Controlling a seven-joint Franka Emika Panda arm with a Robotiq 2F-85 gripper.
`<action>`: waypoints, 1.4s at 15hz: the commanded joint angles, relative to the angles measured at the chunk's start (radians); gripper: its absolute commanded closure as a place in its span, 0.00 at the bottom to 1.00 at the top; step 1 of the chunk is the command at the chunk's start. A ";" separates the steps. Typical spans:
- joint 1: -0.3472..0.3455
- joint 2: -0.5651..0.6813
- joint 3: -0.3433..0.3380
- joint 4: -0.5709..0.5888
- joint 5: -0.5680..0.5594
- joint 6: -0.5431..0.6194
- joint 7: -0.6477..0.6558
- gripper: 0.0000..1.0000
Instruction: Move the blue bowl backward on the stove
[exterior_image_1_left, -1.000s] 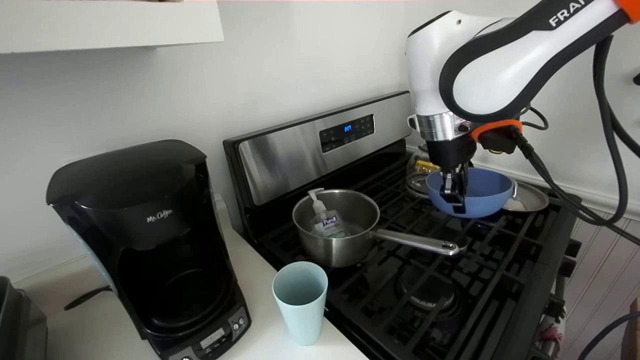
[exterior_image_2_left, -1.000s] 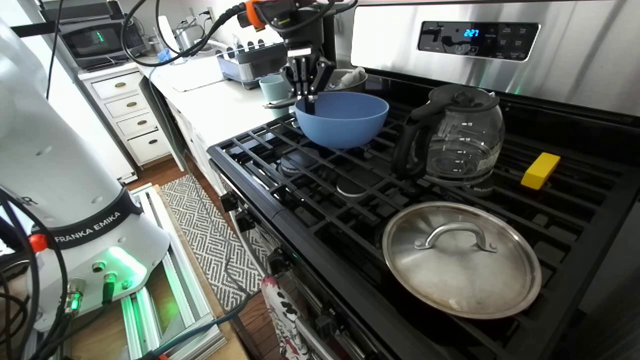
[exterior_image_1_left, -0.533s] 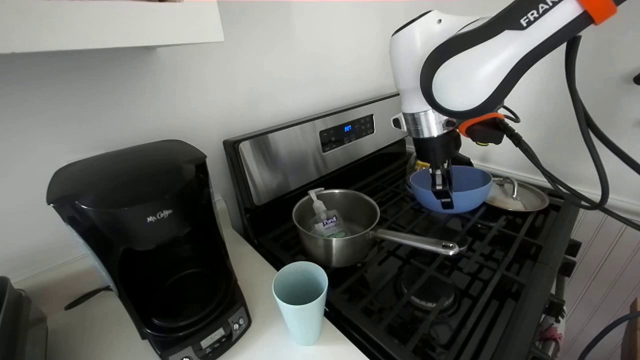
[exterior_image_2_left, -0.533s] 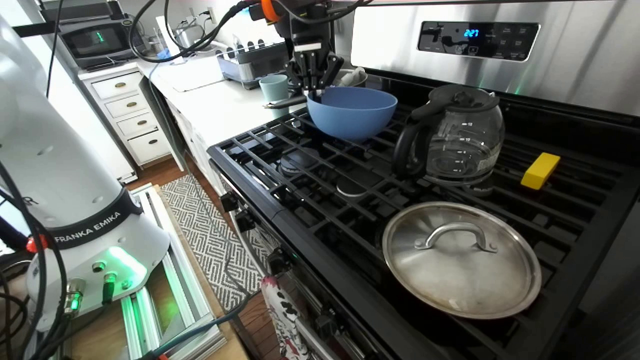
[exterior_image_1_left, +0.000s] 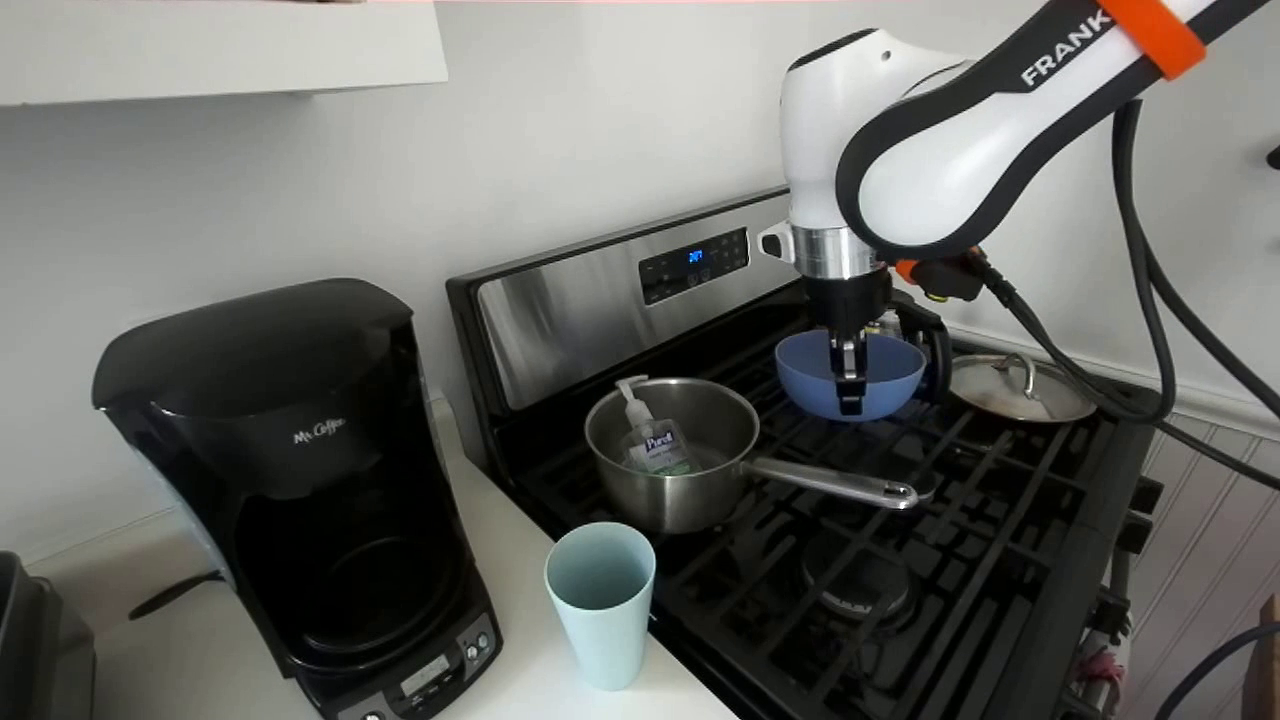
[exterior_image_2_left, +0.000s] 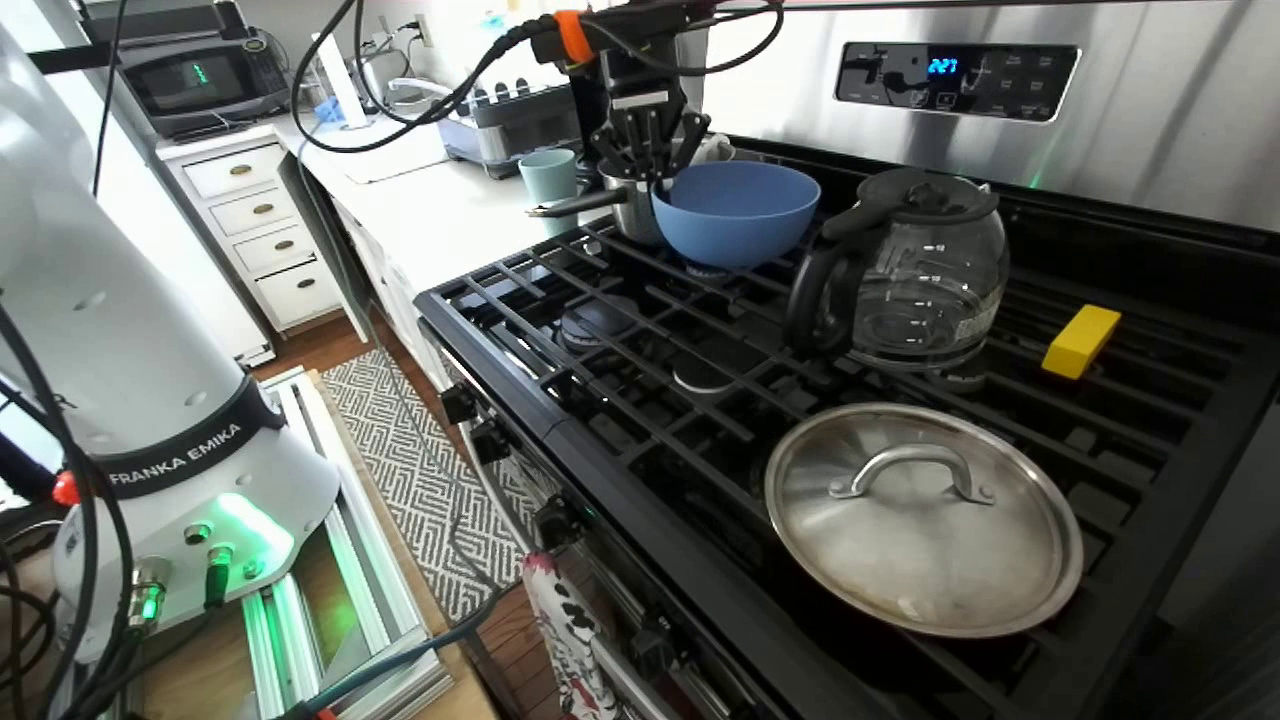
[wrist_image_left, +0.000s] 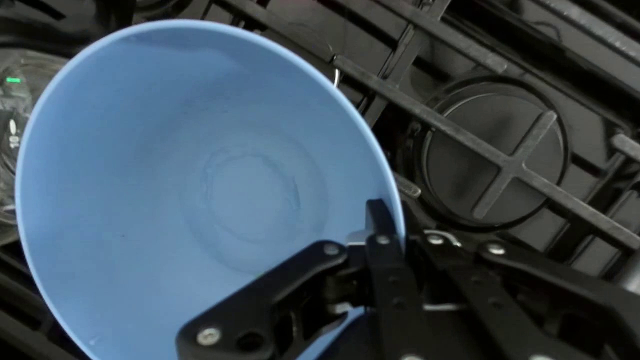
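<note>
Black and slim, the end effector (wrist_image_left: 398, 220) is clamped on the blue bowl (wrist_image_left: 210, 190) at one edge of the rim, one finger inside the wall and the other outside. Such a lopsided pinch could let the far side sag, or the bowl swivel, if the arm moves jerkily. The bowl is toward the rear of the stove (exterior_image_2_left: 660, 440); whether its base touches the grates (wrist_image_left: 570, 202) I cannot tell. If it drags, a bar might snag it and work the rim loose; if it is lifted, an early release would drop it. Near its far rim stands the carafe (exterior_image_2_left: 935, 285), which a sideways drift could knock. On the end effector's side is the saucepan (exterior_image_1_left: 660, 505), close enough that a low swing might jostle the pump bottle (exterior_image_1_left: 658, 445) leaning inside. Beyond rises the back panel (exterior_image_1_left: 565, 325); the gap is hard to judge, so pushing too far risks ramming the rim against it.
</note>
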 joint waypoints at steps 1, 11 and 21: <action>0.001 0.077 -0.006 0.060 -0.076 0.041 -0.027 0.99; 0.006 0.246 -0.006 0.224 -0.168 0.027 -0.026 0.99; 0.000 0.301 -0.005 0.272 -0.161 0.034 -0.058 0.99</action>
